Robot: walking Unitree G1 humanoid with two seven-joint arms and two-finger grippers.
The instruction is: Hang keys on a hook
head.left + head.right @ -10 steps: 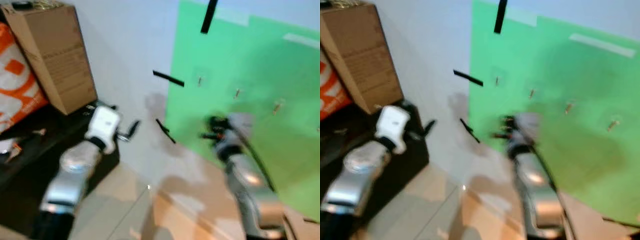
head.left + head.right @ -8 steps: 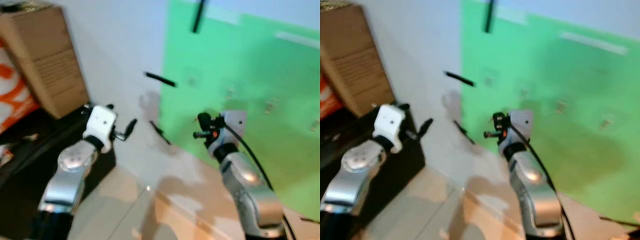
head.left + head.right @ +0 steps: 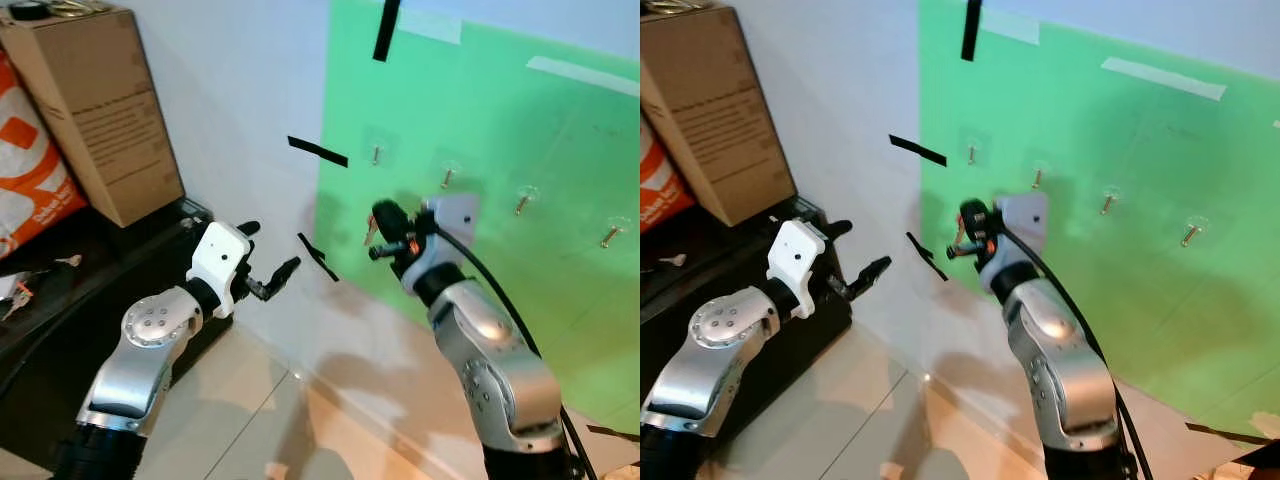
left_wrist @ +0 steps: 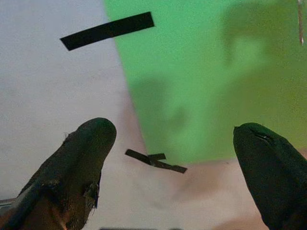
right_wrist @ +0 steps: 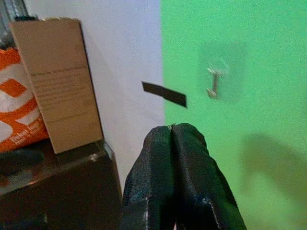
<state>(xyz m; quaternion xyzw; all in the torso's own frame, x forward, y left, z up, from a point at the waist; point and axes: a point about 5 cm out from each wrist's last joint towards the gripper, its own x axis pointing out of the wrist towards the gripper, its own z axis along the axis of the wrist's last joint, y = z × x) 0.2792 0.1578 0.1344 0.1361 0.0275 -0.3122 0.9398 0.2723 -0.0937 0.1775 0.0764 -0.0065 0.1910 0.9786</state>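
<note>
Your right claw (image 3: 378, 232), fingers pressed together on the keys (image 3: 370, 232) at frame centre, is now sitting sharper and closer beneath the leftmost hook (image 3: 376, 154) on the green board (image 3: 520, 130), readying the hang, while your left claw (image 3: 272, 286) is hanging open, empty.

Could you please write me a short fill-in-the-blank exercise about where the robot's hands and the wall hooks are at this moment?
1. The hooks are fixed to a ____ sheet on the wall.
2. The fingers of the left hand are ____.
3. The fingers of the right hand are pressed ____.
4. The cardboard box stands on the robot's ____ side.

Missing words: green; open; together; left
</note>
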